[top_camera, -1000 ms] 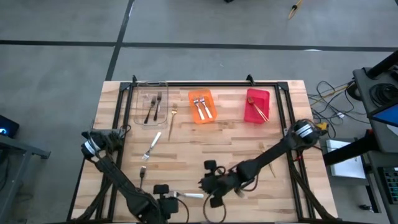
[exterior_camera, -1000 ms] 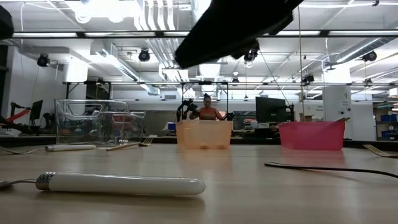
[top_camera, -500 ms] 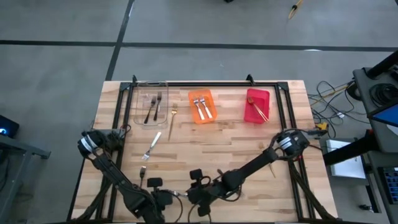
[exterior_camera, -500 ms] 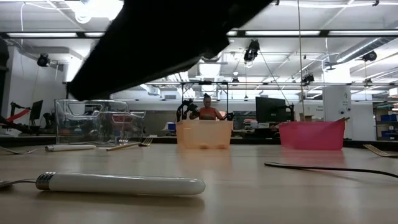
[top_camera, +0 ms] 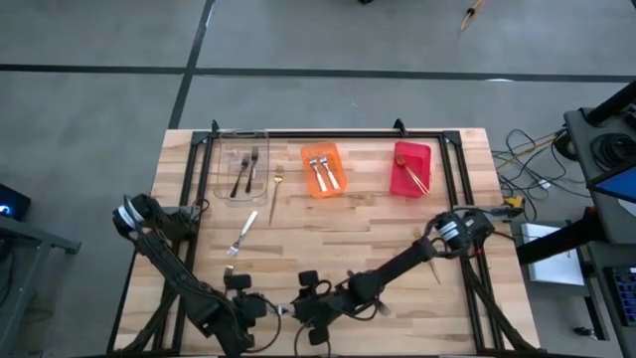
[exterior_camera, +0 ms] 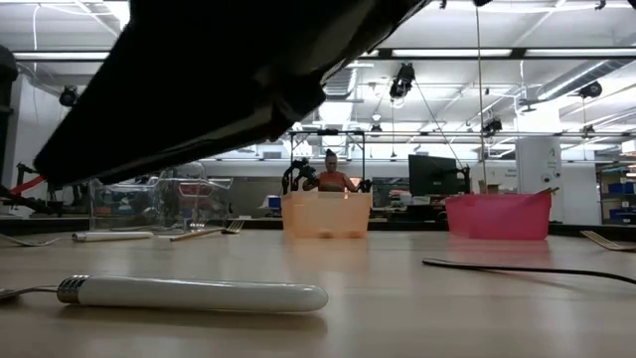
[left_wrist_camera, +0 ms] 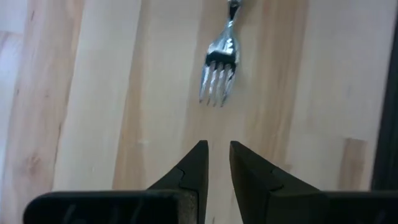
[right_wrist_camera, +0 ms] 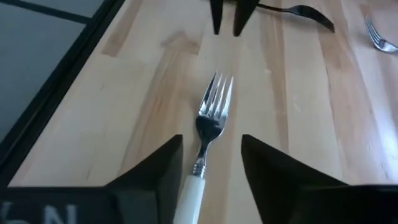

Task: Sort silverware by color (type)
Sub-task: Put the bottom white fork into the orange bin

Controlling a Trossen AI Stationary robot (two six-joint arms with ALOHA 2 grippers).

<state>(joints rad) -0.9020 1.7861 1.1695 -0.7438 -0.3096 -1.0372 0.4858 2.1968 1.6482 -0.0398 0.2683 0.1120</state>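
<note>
Right gripper [right_wrist_camera: 210,163]: low at table's near edge, fingers apart, straddling white-handled fork [right_wrist_camera: 207,127], not clamped.
Left gripper [left_wrist_camera: 217,157]: just beside, facing right one, fingers nearly together, nothing between them.
White-handled fork: flat on table [top_camera: 338,234], tines toward left gripper.
Clear bin [top_camera: 241,169]: two dark forks inside.
Orange bin [top_camera: 322,169]: two white-handled forks.
Red bin [top_camera: 410,169]: gold forks.
Loose: gold fork [top_camera: 275,191] beside clear bin; another white-handled fork [top_camera: 241,233] mid-left; dark fork [right_wrist_camera: 297,10] near left gripper.
</note>
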